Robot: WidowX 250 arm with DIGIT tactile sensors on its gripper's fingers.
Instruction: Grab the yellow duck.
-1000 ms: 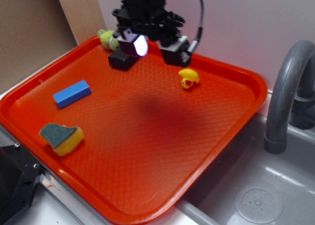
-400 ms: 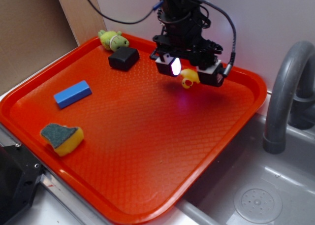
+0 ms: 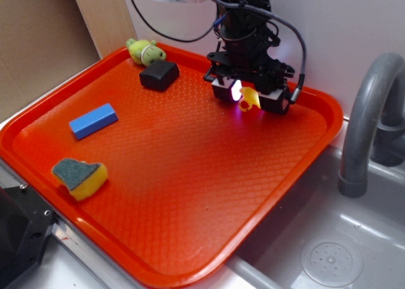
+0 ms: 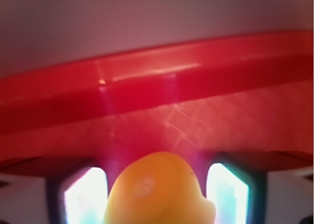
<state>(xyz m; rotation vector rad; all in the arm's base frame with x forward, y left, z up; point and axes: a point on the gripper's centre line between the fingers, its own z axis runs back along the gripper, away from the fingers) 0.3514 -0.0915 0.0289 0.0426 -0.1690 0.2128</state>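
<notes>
The yellow duck (image 3: 249,99) sits on the orange tray (image 3: 190,194) near its far right rim. My gripper (image 3: 249,98) has come down around it, with one finger on each side and the jaws open. In the wrist view the duck (image 4: 159,189) fills the lower middle between the two glowing finger pads (image 4: 84,197), and a narrow strip of tray shows on either side of its head. The lower part of the duck is cut off by the frame.
A black block (image 3: 159,75) and a green plush toy (image 3: 145,51) lie at the tray's far left corner. A blue block (image 3: 93,120) and a yellow sponge (image 3: 80,176) lie on the left. A grey faucet (image 3: 367,124) and a sink (image 3: 329,251) are to the right.
The gripper has moved right from above the black block, dropped lower, and now straddles the duck. The duck has shifted slightly to the right.
</notes>
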